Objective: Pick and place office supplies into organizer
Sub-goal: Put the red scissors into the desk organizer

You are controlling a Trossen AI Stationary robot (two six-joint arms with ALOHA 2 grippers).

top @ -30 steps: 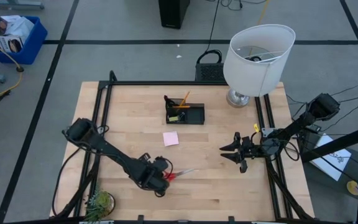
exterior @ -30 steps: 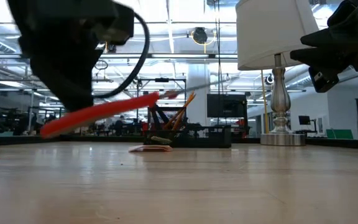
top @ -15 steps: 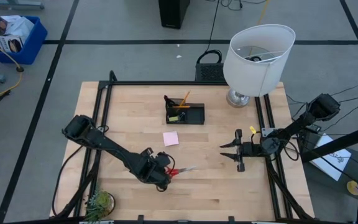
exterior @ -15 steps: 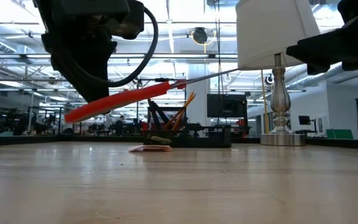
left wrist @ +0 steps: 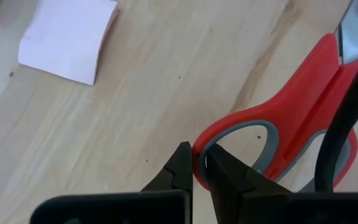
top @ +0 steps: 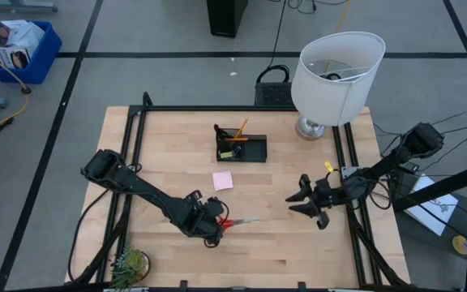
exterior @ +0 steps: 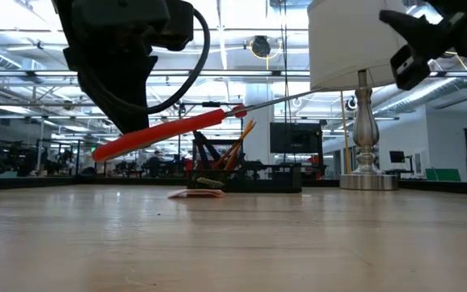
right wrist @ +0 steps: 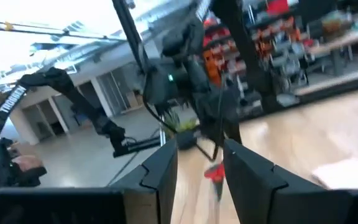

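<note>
Left gripper (top: 216, 224) pinches the red-handled scissors (top: 235, 222) by a handle loop, lifted off the table (top: 274, 243) at lower centre — the organizer (top: 242, 147) sits upper centre; right gripper (top: 305, 199), fingers spread, hovers at right.

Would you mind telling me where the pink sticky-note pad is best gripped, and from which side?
Grip the pink sticky-note pad across two opposite edges, coming straight down from above. It lies flat on the table with bare wood all round, apart from the organizer, so a top-down pinch should probably reach both edges.
</note>
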